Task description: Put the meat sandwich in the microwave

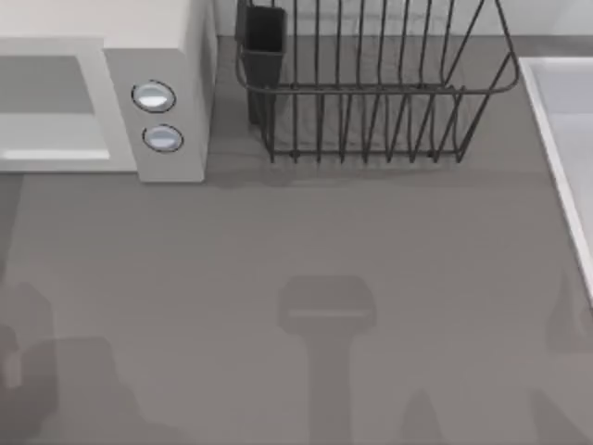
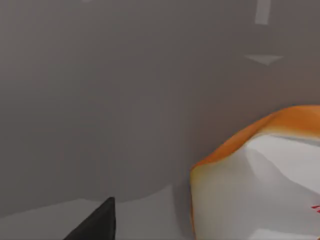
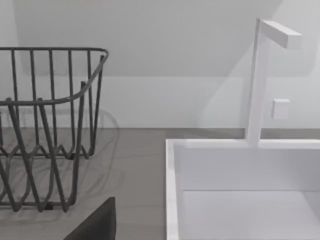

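Top view: microwave (image 1: 102,102) at far left of the grey counter (image 1: 296,278), white body, pale grey panel carrying two round silvery-blue knobs (image 1: 153,96), one above the other; door area to the left of the panel appears open onto a grey interior. Dark wire dish rack (image 1: 371,93) just right of the microwave at the back, a dark cup-shaped holder (image 1: 262,42) clipped to its left end. White sink (image 1: 565,158) along the right edge. Soft arm shadows on the bare counter in the foreground. Left wrist view: meat sandwich (image 2: 260,180) very close to the camera, orange-brown crust over a pale face, a speck of red at the frame edge; grey counter around it, darker in shadow and lighter where lit. One dark fingertip (image 2: 97,225) of the left gripper visible, apart from the sandwich; spread or pressed together: cannot tell. Right wrist view: dish rack end (image 3: 50,130) beside the white sink rim (image 3: 172,190), white faucet (image 3: 260,80) upright at the back edge. One dark fingertip (image 3: 97,225) of the right gripper above the counter; finger state: cannot tell.
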### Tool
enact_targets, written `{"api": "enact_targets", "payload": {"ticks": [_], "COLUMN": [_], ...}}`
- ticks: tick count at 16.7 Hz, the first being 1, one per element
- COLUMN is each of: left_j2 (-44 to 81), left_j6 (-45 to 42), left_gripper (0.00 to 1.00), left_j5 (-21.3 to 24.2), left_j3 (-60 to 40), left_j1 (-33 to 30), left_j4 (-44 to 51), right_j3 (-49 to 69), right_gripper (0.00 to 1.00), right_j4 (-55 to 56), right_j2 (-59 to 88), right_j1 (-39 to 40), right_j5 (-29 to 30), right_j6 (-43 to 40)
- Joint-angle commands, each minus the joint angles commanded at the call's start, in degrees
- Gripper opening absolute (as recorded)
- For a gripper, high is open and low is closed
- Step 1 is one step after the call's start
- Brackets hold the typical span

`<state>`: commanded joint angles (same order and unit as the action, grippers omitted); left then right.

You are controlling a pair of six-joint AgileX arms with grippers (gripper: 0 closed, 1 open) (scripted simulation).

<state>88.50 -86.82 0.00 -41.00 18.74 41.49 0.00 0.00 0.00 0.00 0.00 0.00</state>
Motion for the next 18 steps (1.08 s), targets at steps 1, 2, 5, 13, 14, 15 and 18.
{"api": "enact_targets", "payload": {"ticks": [1, 2, 5, 13, 14, 15, 18], "left_j2": [1.42, 2.71, 4.95, 4.98, 4.98, 4.98, 4.98], "left_j6": [-0.05, -0.11, -0.27, -0.27, -0.27, -0.27, -0.27], "left_gripper": [1.00, 1.00, 1.00, 0.70, 0.62, 0.55, 0.32], "left_j5": [0.00, 0.00, 0.00, 0.00, 0.00, 0.00, 0.00], "left_j3": [1.32, 2.49, 4.43, 4.46, 4.46, 4.46, 4.46], "left_j1": [0.03, 0.07, 0.15, 0.15, 0.15, 0.15, 0.15], "left_j4": [-2.95, -5.32, -8.83, -8.88, -8.88, -8.88, -8.88], "right_j3": [0.00, 0.00, 0.00, 0.00, 0.00, 0.00, 0.00], "right_gripper": [1.00, 1.00, 1.00, 1.00, 1.00, 1.00, 1.00], "right_j4": [0.00, 0.00, 0.00, 0.00, 0.00, 0.00, 0.00], "right_j2": [0.00, 0.00, 0.00, 0.00, 0.00, 0.00, 0.00], "right_j1": [0.00, 0.00, 0.00, 0.00, 0.00, 0.00, 0.00], "right_j5": [0.00, 0.00, 0.00, 0.00, 0.00, 0.00, 0.00], "right_j6": [0.00, 0.00, 0.00, 0.00, 0.00, 0.00, 0.00]}}
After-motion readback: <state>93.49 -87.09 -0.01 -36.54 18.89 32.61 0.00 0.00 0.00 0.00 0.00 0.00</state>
